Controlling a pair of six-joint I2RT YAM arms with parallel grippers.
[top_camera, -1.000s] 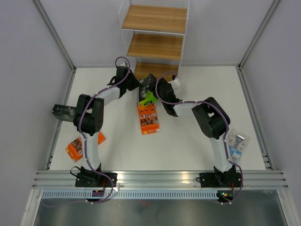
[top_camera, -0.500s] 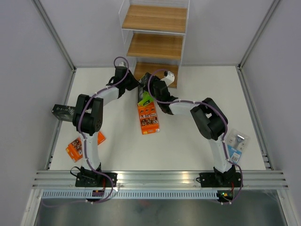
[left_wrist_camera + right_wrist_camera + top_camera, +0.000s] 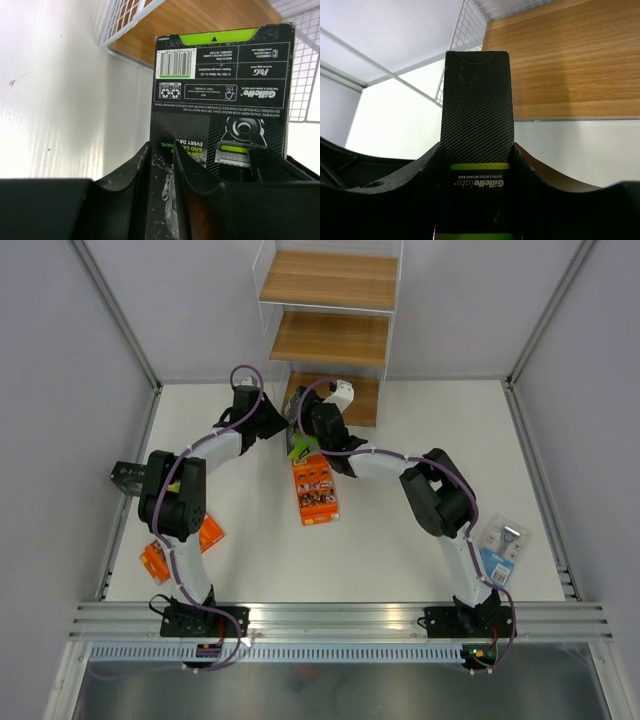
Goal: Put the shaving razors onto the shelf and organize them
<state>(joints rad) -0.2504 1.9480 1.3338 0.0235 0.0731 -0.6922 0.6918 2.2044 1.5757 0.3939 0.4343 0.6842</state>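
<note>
My left gripper (image 3: 276,422) and right gripper (image 3: 303,422) meet at the foot of the shelf (image 3: 328,338). A green-and-black razor pack (image 3: 298,446) shows just below them. In the left wrist view my gripper (image 3: 161,147) is slightly open in front of a green-and-black pack (image 3: 222,75), barcode side facing me. In the right wrist view my gripper (image 3: 476,145) is shut on a black-and-green pack (image 3: 476,100) pointing at the bottom board (image 3: 570,60). Only my right gripper holds the pack. An orange pack (image 3: 315,490) lies mid-table, another orange pack (image 3: 160,555) near left, and the light blue pack (image 3: 500,545) at right.
The shelf's white wire side (image 3: 125,15) stands close to the held pack. A dark flat object (image 3: 128,478) sticks out by the left arm's elbow. Metal frame posts (image 3: 120,315) run along both sides of the white table (image 3: 400,550).
Both grippers and the green-and-black pack have moved left. The right wrist has swung over toward the shelf. The left elbow has shifted left.
</note>
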